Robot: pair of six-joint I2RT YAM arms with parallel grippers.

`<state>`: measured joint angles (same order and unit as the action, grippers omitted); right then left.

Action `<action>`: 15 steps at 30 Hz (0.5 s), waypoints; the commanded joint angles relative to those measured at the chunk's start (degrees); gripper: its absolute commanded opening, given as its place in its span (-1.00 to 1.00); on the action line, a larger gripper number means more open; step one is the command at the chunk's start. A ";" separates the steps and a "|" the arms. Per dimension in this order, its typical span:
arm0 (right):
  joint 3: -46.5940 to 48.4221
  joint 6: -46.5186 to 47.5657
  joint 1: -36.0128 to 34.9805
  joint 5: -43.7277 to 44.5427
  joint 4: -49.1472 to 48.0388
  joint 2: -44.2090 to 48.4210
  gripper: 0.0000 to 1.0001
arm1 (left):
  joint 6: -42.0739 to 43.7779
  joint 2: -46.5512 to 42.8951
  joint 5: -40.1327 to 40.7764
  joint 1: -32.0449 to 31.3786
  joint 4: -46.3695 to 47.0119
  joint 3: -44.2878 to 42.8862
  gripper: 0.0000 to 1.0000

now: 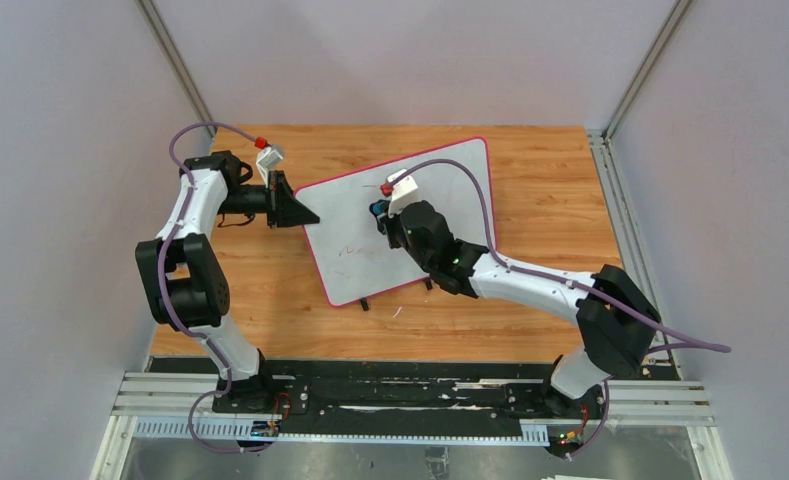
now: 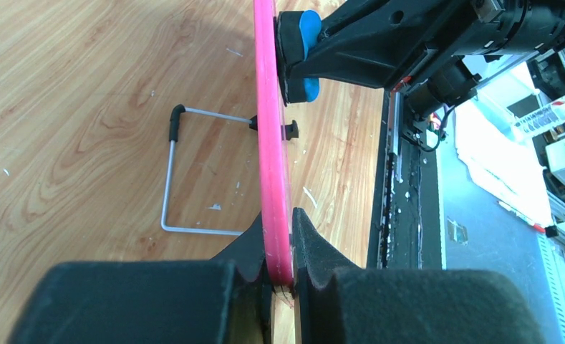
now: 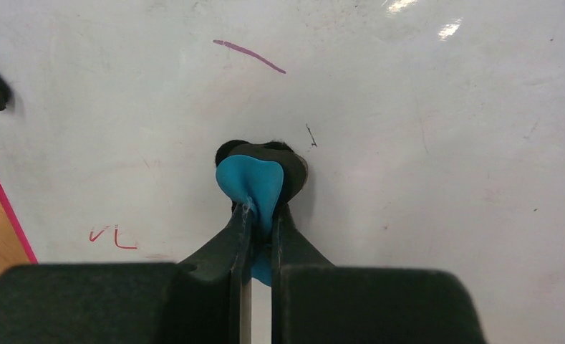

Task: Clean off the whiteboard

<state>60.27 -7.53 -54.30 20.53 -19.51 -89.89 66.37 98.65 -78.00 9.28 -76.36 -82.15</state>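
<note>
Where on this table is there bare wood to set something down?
Widest: bare table right of the whiteboard, up to the side rail. Also near-left wood between board and left arm. Crowded: the board's middle, under the right gripper with eraser.

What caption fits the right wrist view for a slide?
Right end effector shut on the blue eraser, held against the whiteboard; purple stroke and red marks not yet erased.
</note>
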 commanded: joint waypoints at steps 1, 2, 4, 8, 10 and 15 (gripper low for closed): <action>-2.02 -0.12 1.59 3.58 -0.42 -0.24 -0.99 | 6.53 -1.14 5.21 -0.81 2.66 0.37 -1.00; -2.25 -0.26 0.77 3.52 -0.95 -0.46 -0.99 | 6.51 -1.09 5.22 -0.80 2.66 0.28 -1.00; -2.22 -0.44 -1.29 3.78 -1.35 -1.31 -0.99 | 6.48 -1.09 5.30 -0.83 2.67 0.17 -1.00; -0.52 -0.94 -6.36 4.59 -1.92 -4.90 -0.99 | 6.49 -0.82 5.22 -0.78 2.63 0.23 -0.99; 0.73 -1.08 -9.65 4.60 -2.01 -6.69 -0.99 | 6.49 -0.83 5.29 -0.84 2.64 0.21 -1.00; 2.76 -1.45 -14.60 7.76 -1.67 -10.33 -0.99 | 6.58 -0.96 5.35 -0.81 2.66 0.29 -0.99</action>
<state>61.36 -7.70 -65.25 26.15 -22.35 -97.14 66.50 98.65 -77.87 9.32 -76.66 -82.15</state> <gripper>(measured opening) 0.062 0.112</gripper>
